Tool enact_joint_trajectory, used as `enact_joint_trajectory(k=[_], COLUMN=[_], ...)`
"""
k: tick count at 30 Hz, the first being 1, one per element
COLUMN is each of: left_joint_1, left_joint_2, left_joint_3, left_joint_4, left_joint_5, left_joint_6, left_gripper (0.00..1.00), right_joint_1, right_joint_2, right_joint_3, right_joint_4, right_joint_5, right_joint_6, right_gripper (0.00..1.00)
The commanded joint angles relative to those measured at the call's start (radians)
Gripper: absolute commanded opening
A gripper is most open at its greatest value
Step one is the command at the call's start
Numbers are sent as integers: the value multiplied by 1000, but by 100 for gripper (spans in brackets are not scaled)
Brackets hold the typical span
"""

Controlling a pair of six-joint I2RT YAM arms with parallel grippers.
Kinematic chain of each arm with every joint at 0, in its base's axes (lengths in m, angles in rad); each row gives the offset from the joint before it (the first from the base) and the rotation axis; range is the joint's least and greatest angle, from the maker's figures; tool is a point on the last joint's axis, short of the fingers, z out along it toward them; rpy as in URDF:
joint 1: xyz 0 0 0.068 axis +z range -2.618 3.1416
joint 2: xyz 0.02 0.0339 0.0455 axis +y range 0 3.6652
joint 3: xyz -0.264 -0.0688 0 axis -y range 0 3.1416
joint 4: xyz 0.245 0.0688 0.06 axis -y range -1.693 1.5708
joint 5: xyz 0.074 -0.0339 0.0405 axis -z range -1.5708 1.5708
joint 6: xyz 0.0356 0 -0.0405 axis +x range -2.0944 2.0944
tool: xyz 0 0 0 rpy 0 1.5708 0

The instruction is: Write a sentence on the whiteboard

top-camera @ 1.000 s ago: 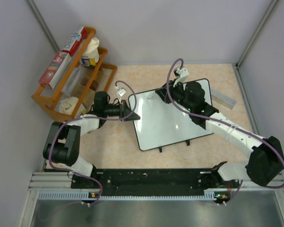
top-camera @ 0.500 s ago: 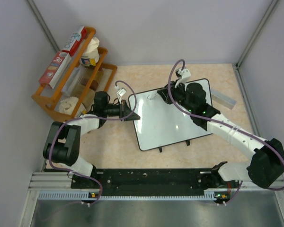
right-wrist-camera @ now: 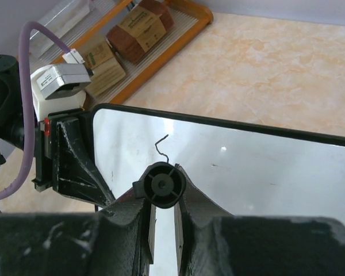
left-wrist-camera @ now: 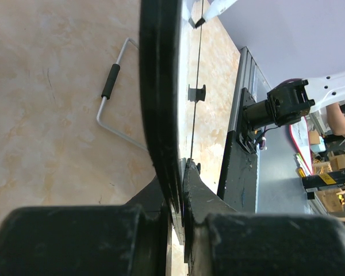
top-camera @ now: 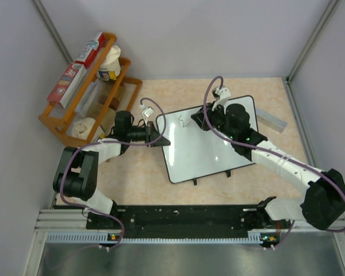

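Note:
The whiteboard [top-camera: 210, 144] lies tilted on the table, white and glossy with a thin black rim. My left gripper [top-camera: 161, 140] is shut on its left edge; the left wrist view shows the rim [left-wrist-camera: 161, 86] clamped between the jaws of that gripper [left-wrist-camera: 181, 178]. My right gripper [top-camera: 199, 119] is shut on a black marker [right-wrist-camera: 163, 184] and holds it tip down over the board's far left corner. Of the sentence, only a short dark squiggle [right-wrist-camera: 161, 146] shows on the board [right-wrist-camera: 264, 172]. No words are readable.
An orange rack [top-camera: 89, 92] with boxes and packets stands at the far left. A small grey flat bar [top-camera: 270, 119] lies right of the board. Small black clips [top-camera: 195, 181] stick out of the board's near edge. A black rail [top-camera: 184, 217] runs along the table's front.
My right gripper has shifted slightly over the board's far left corner with the marker, and the short squiggle has appeared there. The left gripper and the board have stayed put.

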Motion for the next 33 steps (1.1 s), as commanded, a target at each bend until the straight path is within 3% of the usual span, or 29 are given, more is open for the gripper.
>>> enact_joint_trajectory(k=[1, 16, 24, 33], left_joint_1=[-31, -36, -37, -40], left_joint_2=[43, 47, 47, 45], left_joint_3=[-28, -22, -22, -22], left_joint_4=[-64, -76, -79, -80], left_joint_5=[-147, -153, -153, -158], left_joint_6=[251, 258, 260, 261], left_gripper=[0, 0, 0, 0], right_joint_1=[10, 12, -29, -45], right_joint_2=[-10, 18, -34, -99], right_joint_3=[-16, 0, -32, -39], right_joint_4=[29, 114, 173, 103], right_joint_5=[-12, -47, -138, -64], right_joint_6=[8, 91, 179, 124], right_gripper=[0, 0, 0, 0])
